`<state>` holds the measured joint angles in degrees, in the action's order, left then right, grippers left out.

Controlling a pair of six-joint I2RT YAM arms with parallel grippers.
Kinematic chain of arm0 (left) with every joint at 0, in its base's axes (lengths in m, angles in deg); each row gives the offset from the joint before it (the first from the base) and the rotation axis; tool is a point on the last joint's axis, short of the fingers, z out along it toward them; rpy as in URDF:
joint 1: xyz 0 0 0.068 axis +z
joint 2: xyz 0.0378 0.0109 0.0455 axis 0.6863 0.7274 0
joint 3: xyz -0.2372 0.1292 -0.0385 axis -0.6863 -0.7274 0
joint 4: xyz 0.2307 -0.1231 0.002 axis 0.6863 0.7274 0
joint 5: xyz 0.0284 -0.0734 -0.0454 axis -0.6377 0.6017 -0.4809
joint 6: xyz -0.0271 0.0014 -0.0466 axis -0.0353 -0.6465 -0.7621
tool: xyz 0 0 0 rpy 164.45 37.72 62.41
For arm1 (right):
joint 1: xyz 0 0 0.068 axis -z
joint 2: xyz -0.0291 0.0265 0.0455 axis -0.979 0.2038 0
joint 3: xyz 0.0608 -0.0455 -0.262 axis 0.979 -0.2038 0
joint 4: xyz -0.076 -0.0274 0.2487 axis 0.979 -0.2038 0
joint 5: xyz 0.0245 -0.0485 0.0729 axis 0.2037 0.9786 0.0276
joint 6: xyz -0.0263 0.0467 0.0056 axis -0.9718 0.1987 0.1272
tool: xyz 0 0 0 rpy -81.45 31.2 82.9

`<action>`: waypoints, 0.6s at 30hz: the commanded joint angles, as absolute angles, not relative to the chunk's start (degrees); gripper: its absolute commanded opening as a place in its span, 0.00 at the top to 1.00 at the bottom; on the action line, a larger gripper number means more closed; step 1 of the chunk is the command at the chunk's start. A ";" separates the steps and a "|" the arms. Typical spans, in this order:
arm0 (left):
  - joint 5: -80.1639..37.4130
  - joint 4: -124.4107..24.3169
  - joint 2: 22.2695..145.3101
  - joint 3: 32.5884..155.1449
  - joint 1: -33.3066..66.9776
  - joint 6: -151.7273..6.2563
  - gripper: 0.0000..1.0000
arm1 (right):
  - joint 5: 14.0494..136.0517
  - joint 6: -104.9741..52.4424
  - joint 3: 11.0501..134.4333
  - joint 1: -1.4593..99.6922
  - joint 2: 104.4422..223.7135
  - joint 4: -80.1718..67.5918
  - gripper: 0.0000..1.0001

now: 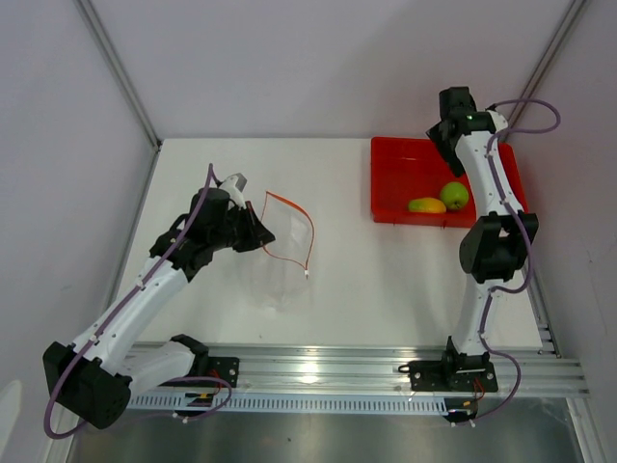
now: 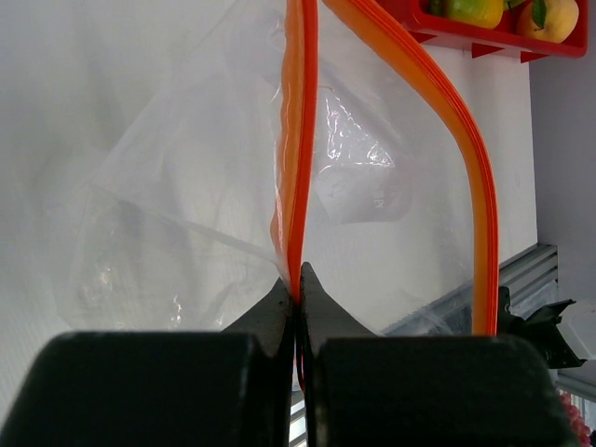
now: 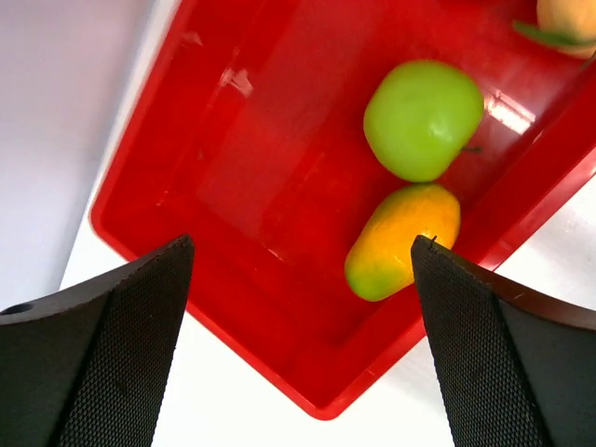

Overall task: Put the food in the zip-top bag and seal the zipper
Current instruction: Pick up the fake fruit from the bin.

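The clear zip-top bag [image 1: 284, 258] hangs floppy over the table's middle left, its mouth held open. My left gripper [image 1: 253, 230] is shut on one side of the orange-red zipper [image 2: 296, 140]. The strip's other side [image 2: 461, 130] bows away to the right. In the left wrist view the left gripper [image 2: 298, 279] pinches the strip at its tips. The food lies in the red tray: a green apple [image 3: 424, 116], a yellow-green mango [image 3: 402, 240] and part of a peach [image 3: 568, 19]. My right gripper [image 3: 303, 247] hangs open above the tray's corner, holding nothing.
The red tray [image 1: 400, 174] sits at the back right, with the apple [image 1: 455, 195] and mango [image 1: 425, 205] by its near wall. The right arm [image 1: 496, 241] reaches over it. Grey walls close in the table; a metal rail [image 1: 318, 371] runs along the near edge.
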<state>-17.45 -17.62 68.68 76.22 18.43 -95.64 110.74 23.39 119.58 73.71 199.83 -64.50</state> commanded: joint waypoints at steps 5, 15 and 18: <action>-18.12 -18.06 68.15 76.01 18.20 -95.96 0.99 | 109.23 36.60 124.46 74.99 207.53 -75.83 0.04; -18.56 -17.53 68.15 76.10 18.20 -96.22 0.99 | 101.77 48.39 118.05 75.26 208.15 -75.84 0.07; -18.74 -17.36 68.06 76.19 18.20 -96.14 0.99 | 100.54 49.01 117.61 74.99 208.94 -74.69 0.10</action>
